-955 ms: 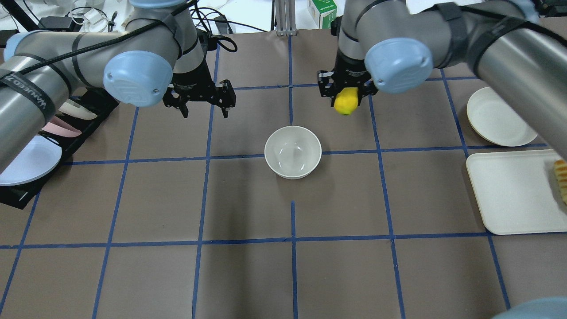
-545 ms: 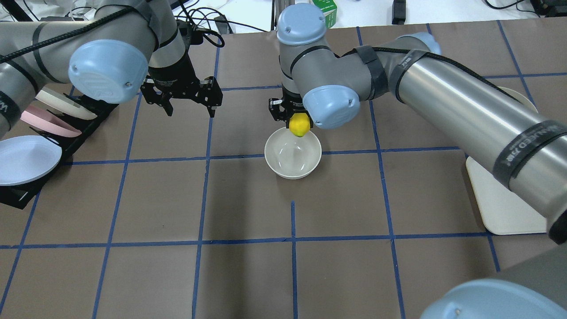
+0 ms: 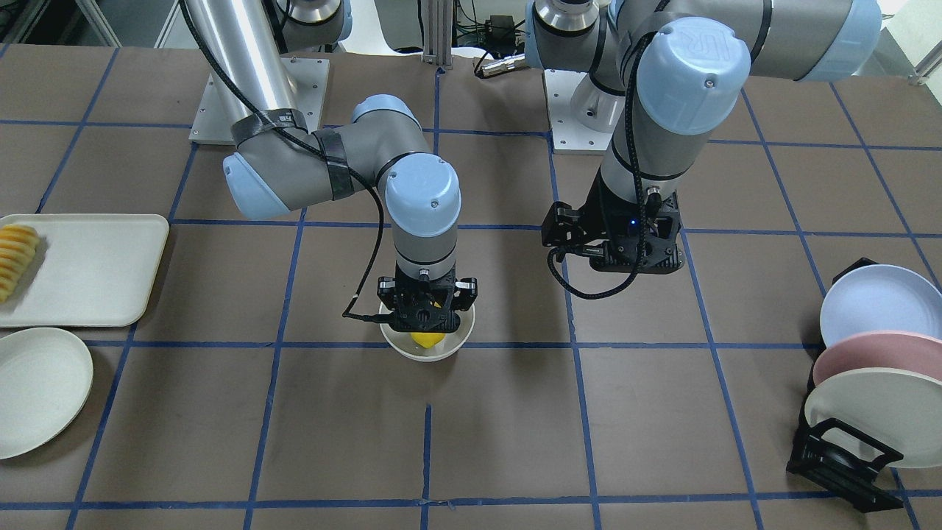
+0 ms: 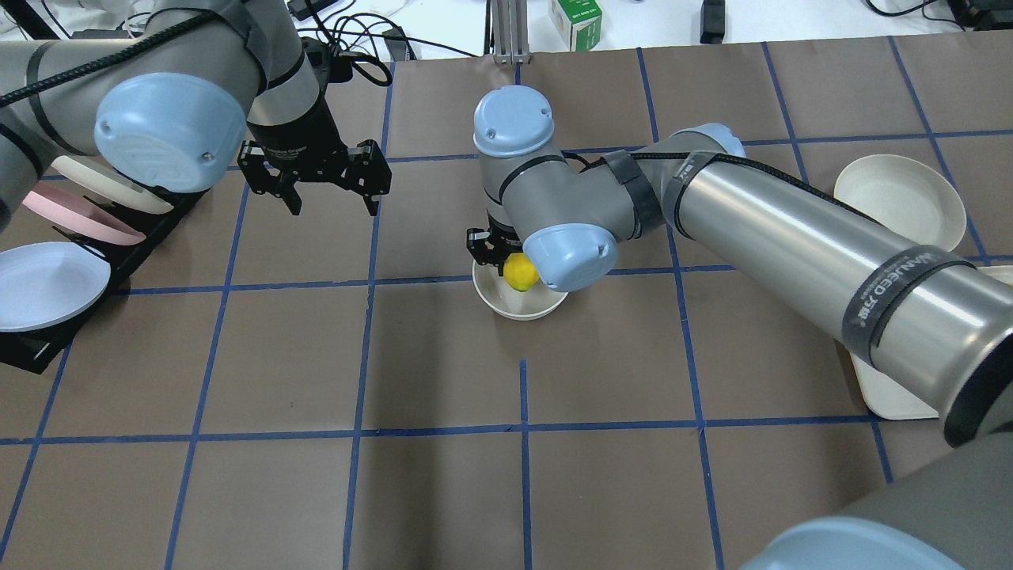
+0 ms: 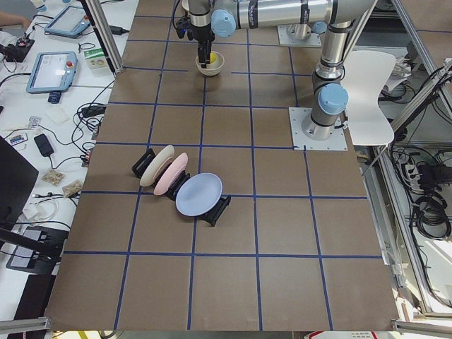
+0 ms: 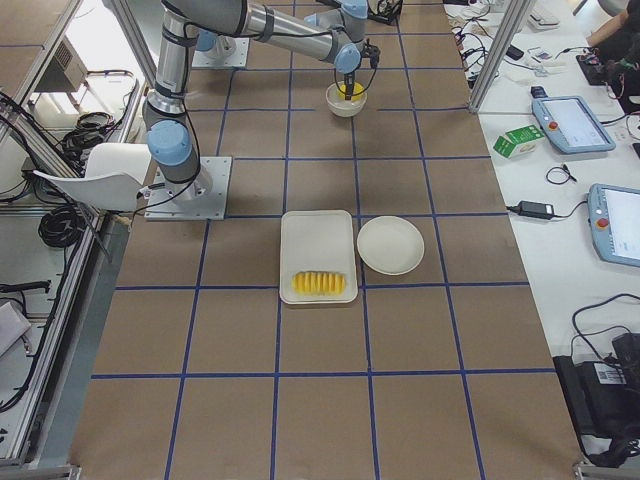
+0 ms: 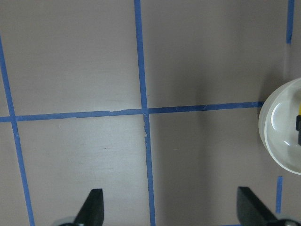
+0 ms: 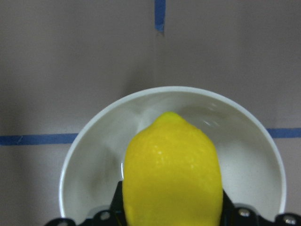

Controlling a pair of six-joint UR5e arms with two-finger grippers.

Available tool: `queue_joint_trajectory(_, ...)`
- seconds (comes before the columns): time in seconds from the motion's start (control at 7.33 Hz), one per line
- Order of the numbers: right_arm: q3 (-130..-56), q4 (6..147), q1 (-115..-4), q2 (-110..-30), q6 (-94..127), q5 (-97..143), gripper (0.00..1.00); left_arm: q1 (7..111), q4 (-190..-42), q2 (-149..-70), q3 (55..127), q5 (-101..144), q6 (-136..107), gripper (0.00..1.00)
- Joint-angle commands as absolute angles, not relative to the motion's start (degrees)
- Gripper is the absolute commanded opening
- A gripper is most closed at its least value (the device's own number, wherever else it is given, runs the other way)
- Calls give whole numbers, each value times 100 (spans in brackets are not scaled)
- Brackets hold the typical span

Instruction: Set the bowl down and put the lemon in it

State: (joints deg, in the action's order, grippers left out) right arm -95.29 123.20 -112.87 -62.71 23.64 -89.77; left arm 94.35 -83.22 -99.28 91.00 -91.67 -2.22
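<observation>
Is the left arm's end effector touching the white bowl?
Apart. The overhead view shows the left end effector hovering well aside of the bowl, with bare table between them.

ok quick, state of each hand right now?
Left hand: open, empty.
Right hand: closed on the lemon, low over the bowl.
</observation>
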Motion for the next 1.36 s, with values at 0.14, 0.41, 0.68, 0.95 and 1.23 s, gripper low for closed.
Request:
queue_joint_trajectory(0.14,-9800,12691,-11303,-6179,2390,-8974,21,9387,-8429,-9756,9114,-9124,-203,100)
queue_joint_trajectory(0.41,-9800,12683,-11303,-6152,2399,-8974,22,9264,-8437,-9669,9105,-9114,-202,100)
queue_joint_trajectory(0.68,-9791,12778,-11355,-6144,2399,-8983,100,9141,-8508,-9580,9132,-9105,-193,100)
queue_joint_trajectory(0.95,-9687,12788,-11303,-6257,2356,-9009,100,9141,-8639,-9545,9132,-9114,-193,100)
queue_joint_trajectory(1.23,-9685,12404,-11215,-6887,2312,-9009,100,9123,-8648,-9545,9132,-9132,-193,100)
